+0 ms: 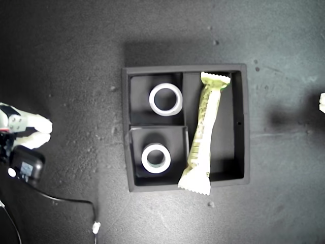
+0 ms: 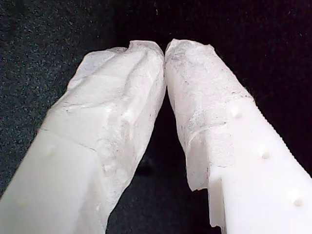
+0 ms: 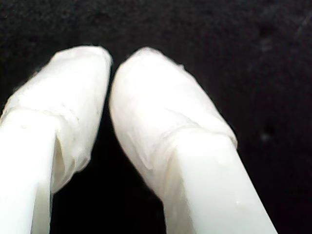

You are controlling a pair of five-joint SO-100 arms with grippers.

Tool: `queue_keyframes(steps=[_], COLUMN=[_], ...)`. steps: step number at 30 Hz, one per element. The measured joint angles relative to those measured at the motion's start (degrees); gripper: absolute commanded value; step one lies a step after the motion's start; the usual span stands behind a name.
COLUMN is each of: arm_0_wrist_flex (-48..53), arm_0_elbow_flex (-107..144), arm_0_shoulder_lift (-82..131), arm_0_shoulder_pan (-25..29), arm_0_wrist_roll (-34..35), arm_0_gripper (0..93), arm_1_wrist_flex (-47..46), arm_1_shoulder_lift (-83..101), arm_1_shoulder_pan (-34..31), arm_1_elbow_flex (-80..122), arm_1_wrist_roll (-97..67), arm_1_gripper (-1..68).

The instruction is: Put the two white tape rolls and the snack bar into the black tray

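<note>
No readable writing on snack bar [image 1: 202,133]; wrapper crimped, pale yellow-green, lying in long compartment of black tray [image 1: 240,122], one end over tray wall. Larger tape roll [image 1: 165,99] and smaller tape roll [image 1: 156,158] each in own small square compartment. Wrist views only: first hand [image 2: 165,48] closed, empty, tape-wrapped tips touching; second hand [image 3: 111,62] nearly closed, empty. Bench [image 1: 61,61] dark, grainy.

Arms mostly out of frame.
White-and-black arm [image 1: 23,147] cut by the exterior view's left edge; a white sliver [image 1: 322,103] clipped at its right edge, unidentifiable. Which arm is which: cannot tell. Second wrist view blurred.
</note>
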Motion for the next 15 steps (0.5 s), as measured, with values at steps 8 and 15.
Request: queue_keyframes(steps=[8,15], arm_0_wrist_flex=[4.0,4.1], arm_0_elbow_flex=[0.4,0.4], arm_0_shoulder_lift=[0.0,0.1], arm_0_shoulder_pan=[-1.3,-1.0], arm_0_wrist_roll=[-8.4,3.8], arm_0_gripper=[0.3,0.4], arm_1_wrist_flex=[0.3,0.3], arm_1_shoulder_lift=[0.2,0.2], arm_1_shoulder_pan=[-1.2,-1.2], arm_1_elbow_flex=[0.0,0.0], arm_1_wrist_roll=[-0.4,-0.4], arm_1_gripper=[2.9,2.9])
